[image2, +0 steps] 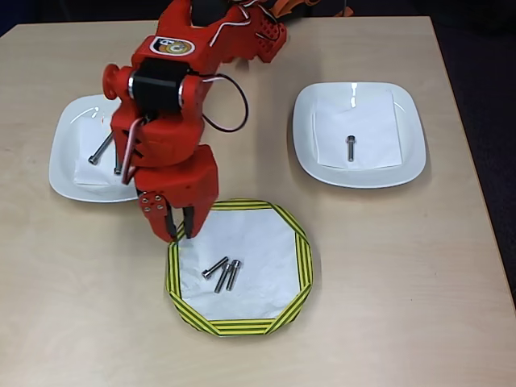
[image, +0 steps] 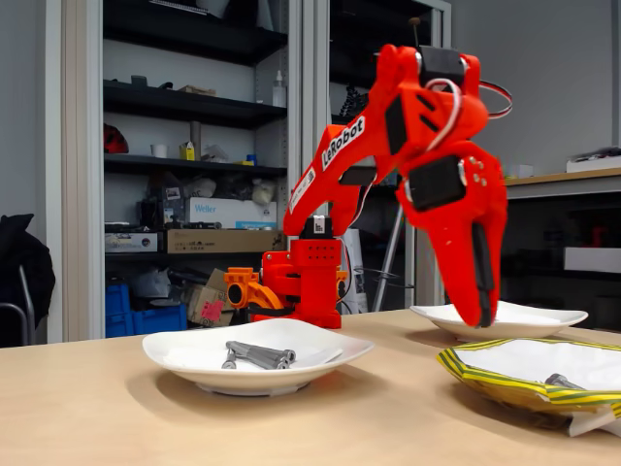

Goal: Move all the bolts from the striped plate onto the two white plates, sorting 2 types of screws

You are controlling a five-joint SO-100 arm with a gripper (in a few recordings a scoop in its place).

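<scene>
Overhead view: red two-finger gripper (image2: 174,228) — jaws nearly together, empty — should open, then straddle one grey metal bolt (image2: 215,268) on yellow-and-green striped paper plate (image2: 302,250).

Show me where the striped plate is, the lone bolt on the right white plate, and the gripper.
striped plate (image2: 302,256), overhead view, on its yellow and green rim at the right.
lone bolt (image2: 351,148), overhead view, mid-shank.
gripper (image2: 172,231), overhead view, between the fingertips at the plate's upper left edge.

Arm (image: 342,144): I read "LeRobot" — dark letters on white.
Shelf box (image: 229,212): I read "Weller" — blue print on white.
</scene>
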